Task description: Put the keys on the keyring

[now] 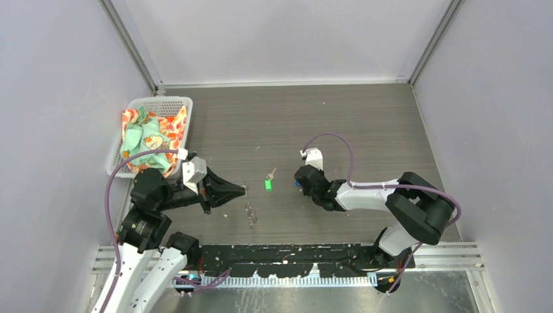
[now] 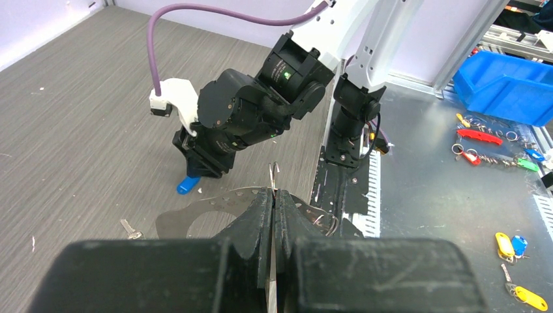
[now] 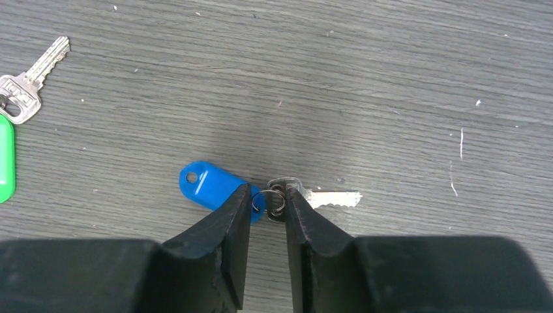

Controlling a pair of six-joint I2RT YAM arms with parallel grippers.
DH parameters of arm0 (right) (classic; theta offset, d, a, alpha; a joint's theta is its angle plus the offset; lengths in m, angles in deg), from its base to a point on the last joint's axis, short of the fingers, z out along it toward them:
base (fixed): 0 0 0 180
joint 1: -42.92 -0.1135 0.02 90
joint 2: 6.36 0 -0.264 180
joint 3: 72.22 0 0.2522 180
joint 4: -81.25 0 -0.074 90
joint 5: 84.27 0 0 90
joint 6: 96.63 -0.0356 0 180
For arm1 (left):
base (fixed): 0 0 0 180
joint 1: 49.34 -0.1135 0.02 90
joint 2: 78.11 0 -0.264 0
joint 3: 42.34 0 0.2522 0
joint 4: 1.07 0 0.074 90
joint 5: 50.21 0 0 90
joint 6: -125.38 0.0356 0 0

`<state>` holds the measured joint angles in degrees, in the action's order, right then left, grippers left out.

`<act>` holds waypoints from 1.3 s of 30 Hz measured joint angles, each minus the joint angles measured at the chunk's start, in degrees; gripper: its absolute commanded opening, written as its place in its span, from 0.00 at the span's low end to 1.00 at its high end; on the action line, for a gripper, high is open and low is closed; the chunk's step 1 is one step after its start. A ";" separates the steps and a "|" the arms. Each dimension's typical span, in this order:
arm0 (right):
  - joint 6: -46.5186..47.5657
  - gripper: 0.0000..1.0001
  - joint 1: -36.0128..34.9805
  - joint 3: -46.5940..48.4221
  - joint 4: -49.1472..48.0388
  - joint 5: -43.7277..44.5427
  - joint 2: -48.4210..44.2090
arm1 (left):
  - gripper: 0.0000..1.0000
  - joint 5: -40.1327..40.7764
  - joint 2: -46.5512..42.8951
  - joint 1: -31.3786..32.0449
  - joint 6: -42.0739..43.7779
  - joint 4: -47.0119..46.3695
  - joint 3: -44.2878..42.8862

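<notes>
My left gripper point(image 1: 240, 190) is shut on the keyring point(image 2: 195, 218), a grey metal loop held edge-up, with small rings point(image 2: 326, 222) on it; part of it hangs below the jaws point(image 1: 250, 214). The green-headed key point(image 1: 268, 183) lies on the table between the arms; its green head point(image 3: 5, 156) and silver blade point(image 3: 29, 81) show in the right wrist view. My right gripper point(image 3: 268, 201) is down on the table, its jaws closed narrowly on the small ring that joins the blue head point(image 3: 212, 185) to its silver key point(image 3: 329, 197).
A white basket point(image 1: 168, 101) with patterned cloth stands at the back left. The black base rail point(image 1: 287, 261) runs along the near edge. In the left wrist view a blue bin point(image 2: 508, 85) and spare key tags point(image 2: 479, 135) lie on the metal bench beyond the table.
</notes>
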<state>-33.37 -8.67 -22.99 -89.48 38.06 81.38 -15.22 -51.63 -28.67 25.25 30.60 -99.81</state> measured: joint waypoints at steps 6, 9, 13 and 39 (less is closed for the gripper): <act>-0.50 0.19 0.00 0.00 -0.22 0.04 0.02 | 0.01 0.00 0.00 0.00 -0.04 0.00 0.00; -0.59 0.13 0.00 -0.04 -0.24 0.04 -0.02 | 0.00 0.00 0.00 0.00 -0.17 0.00 0.00; -0.57 0.06 -0.04 -0.46 -0.17 -0.09 -1.03 | 0.00 0.00 0.00 0.00 -0.20 0.00 0.00; -8.85 1.00 -0.04 3.72 16.50 4.15 -14.53 | 0.00 0.04 -0.42 0.00 -0.39 0.11 0.00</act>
<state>-42.22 -8.71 -19.28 -72.98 42.22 66.85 -15.17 -52.05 -28.67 24.86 30.71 -99.81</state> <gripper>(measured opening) 0.995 0.018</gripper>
